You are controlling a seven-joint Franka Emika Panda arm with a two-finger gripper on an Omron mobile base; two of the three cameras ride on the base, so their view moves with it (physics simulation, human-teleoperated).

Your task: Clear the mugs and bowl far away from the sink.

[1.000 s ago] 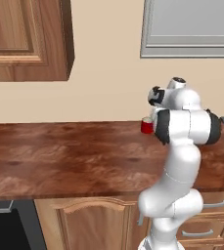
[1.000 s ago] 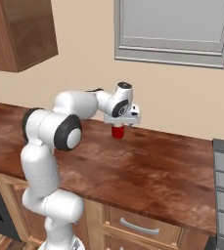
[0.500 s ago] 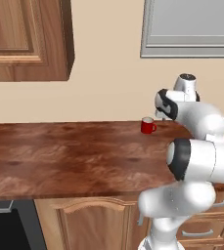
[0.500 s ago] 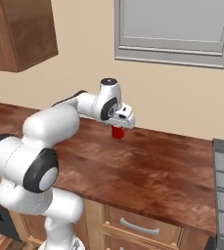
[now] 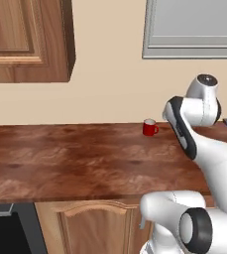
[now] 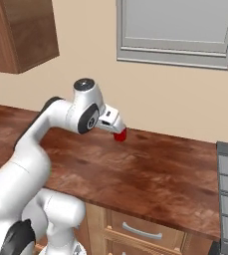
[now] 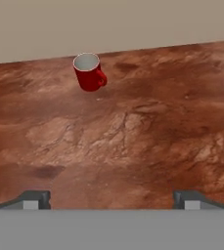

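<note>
step: leave red mug (image 7: 88, 72) parked at 11 o'clock, upright on counter (image 7: 133, 132) | gripper (image 7: 111, 199) wide open, empty; back off w/o clipping handle; fetch next item

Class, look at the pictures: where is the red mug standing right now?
The red mug stands upright on the wooden counter, near the back wall under the window. In the hand view it sits upper left, apart from the open gripper.
</note>
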